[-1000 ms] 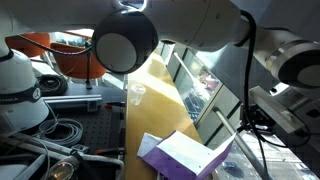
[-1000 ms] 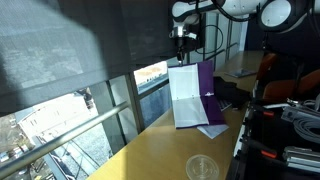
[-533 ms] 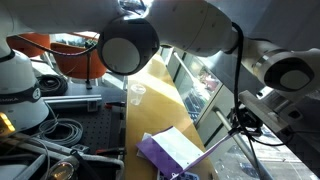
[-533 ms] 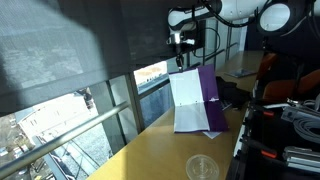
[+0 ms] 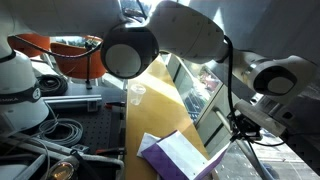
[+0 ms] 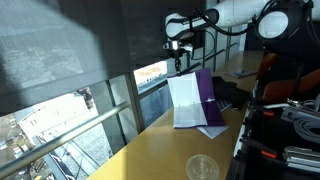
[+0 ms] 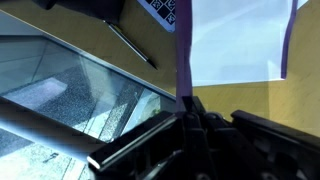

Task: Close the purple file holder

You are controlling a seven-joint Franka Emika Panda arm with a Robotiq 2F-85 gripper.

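Standing open on the yellow surface (image 5: 150, 100), the purple file holder (image 5: 172, 156) sits low in an exterior view, white sheets showing. In an exterior view the gripper (image 6: 180, 66) has come down slightly since a second ago, and the raised cover it tops now leans lower. In the wrist view the jaws are clenched on the cover's purple edge. The closing looks begun, but the cover is far from flat.
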